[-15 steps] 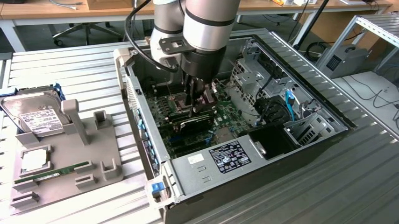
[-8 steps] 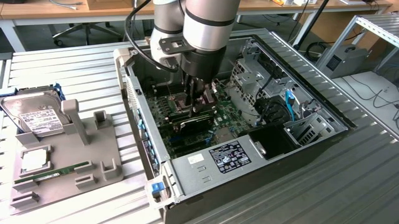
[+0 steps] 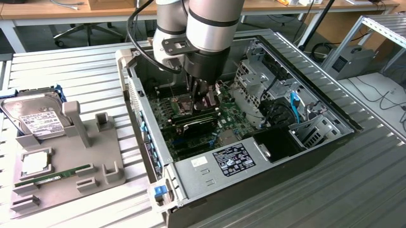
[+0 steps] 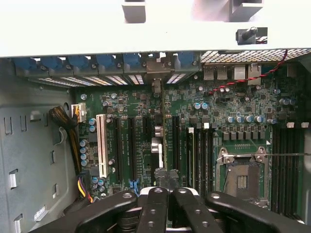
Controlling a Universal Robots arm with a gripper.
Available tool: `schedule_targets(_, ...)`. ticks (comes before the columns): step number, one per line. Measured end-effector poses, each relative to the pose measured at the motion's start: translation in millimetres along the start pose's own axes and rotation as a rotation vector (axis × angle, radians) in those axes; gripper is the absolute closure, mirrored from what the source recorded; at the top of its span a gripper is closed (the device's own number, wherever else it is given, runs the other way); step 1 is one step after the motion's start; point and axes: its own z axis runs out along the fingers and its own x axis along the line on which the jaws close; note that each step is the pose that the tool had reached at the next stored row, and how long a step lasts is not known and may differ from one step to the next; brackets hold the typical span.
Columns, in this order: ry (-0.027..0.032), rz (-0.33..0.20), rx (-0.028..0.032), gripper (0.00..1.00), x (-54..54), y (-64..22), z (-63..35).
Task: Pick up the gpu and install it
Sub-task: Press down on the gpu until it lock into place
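While the gripper [image 3: 205, 105] pinched its top edge, fingers pressed together, the gpu [image 3: 197, 126] stood on edge on the board [image 3: 231, 124] inside the case [image 3: 209, 171]. In the exterior view, its long side ran from 9 to 3 o'clock. A blue cable [image 3: 294, 102] lay at 3 o'clock and the tray [image 3: 95, 156] at 9.

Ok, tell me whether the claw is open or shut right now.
Shut. In the wrist view the claw has its two fingers pressed together, no gap showing, over the motherboard.
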Motion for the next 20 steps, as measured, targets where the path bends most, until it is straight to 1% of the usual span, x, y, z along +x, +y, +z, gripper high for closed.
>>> schedule_targets(7,0.0001,0.0,0.0,0.89,0.0,0.0,1.1)
schedule_targets(8,0.0,0.0,0.0,0.89,0.1,0.0,6.7)
schedule_targets(15,0.0001,0.0,0.0,0.89,0.1,0.1,21.3)
schedule_targets(20,0.0,0.0,0.0001,0.89,-0.9,0.5,22.4)
